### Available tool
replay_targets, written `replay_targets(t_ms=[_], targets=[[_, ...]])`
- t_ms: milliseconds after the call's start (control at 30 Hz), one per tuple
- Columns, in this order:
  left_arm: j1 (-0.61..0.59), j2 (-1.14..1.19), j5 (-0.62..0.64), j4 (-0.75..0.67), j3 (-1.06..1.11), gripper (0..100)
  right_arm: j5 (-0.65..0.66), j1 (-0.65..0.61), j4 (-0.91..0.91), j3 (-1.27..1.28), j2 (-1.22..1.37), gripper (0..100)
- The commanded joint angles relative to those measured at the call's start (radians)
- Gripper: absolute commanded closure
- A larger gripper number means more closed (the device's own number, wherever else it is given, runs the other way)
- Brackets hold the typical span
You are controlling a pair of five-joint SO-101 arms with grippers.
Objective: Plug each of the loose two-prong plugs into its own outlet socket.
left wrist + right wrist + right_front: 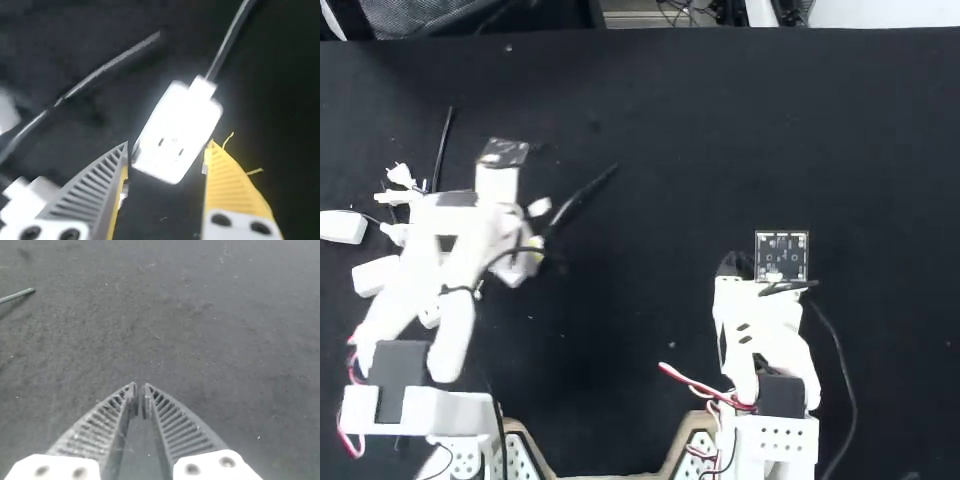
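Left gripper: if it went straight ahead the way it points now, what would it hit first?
Probably the white socket block on its black cable. It sits right ahead of the open left gripper, though the gap is hard to judge.

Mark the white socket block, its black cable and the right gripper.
white socket block (175, 131), left wrist view, middle of its slotted face.
black cable (227, 42), left wrist view, mid-length.
right gripper (139, 387), right wrist view, between its closed fingertips.
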Motion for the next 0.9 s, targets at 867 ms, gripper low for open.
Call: replay_targets(t_ms=[867], targets=[[0.366,-0.060,0.086,0.173,-0.117,77,0.000,-0.037,-0.026,-0.028,-0.048,98.4]])
